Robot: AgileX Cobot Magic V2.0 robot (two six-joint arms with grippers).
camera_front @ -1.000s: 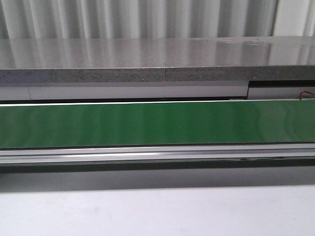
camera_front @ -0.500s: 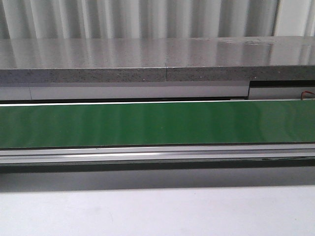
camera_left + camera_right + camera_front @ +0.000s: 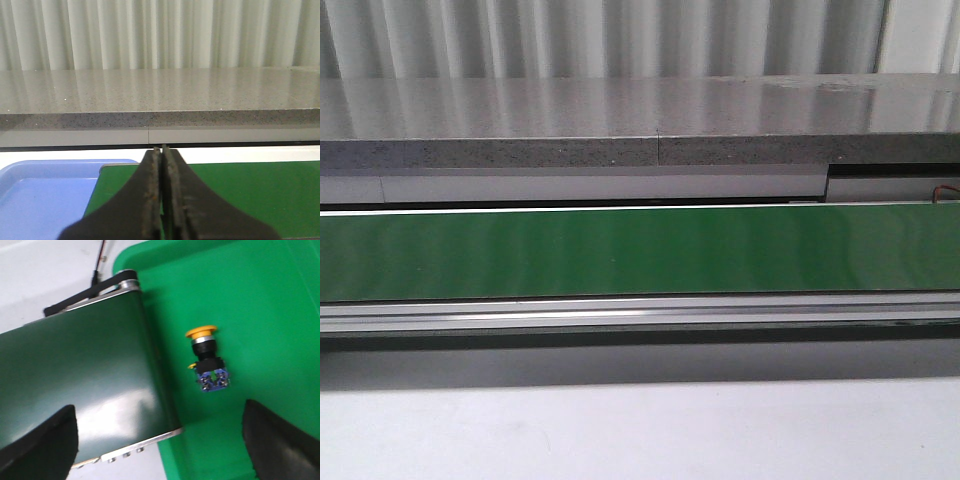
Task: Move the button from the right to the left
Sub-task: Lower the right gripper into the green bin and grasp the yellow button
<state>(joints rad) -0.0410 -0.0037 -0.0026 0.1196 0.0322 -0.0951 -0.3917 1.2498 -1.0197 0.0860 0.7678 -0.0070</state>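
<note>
Your right gripper [image 3: 160, 440] hangs wide open above the button [image 3: 207, 360], lying mid-frame in the green tray [image 3: 260, 295]. Your left gripper [image 3: 161, 155], fingers pressed together, points level over the belt [image 3: 250, 195].

Even bright light; glare streaks on the grey countertop [image 3: 620, 110]; soft motion blur in the right wrist view

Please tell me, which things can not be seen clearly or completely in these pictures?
- Button: seen only in the right wrist view, motion-blurred; lying in the green tray; markings unreadable.
- Right gripper: fingertips blurred, finger bases cut off by the picture edge; jaws wide open.
- Blue tray: left wrist view, cut by the edge, partly behind the shut left gripper.
- Front view: neither arm, tray nor button appears; only the green belt.
</note>
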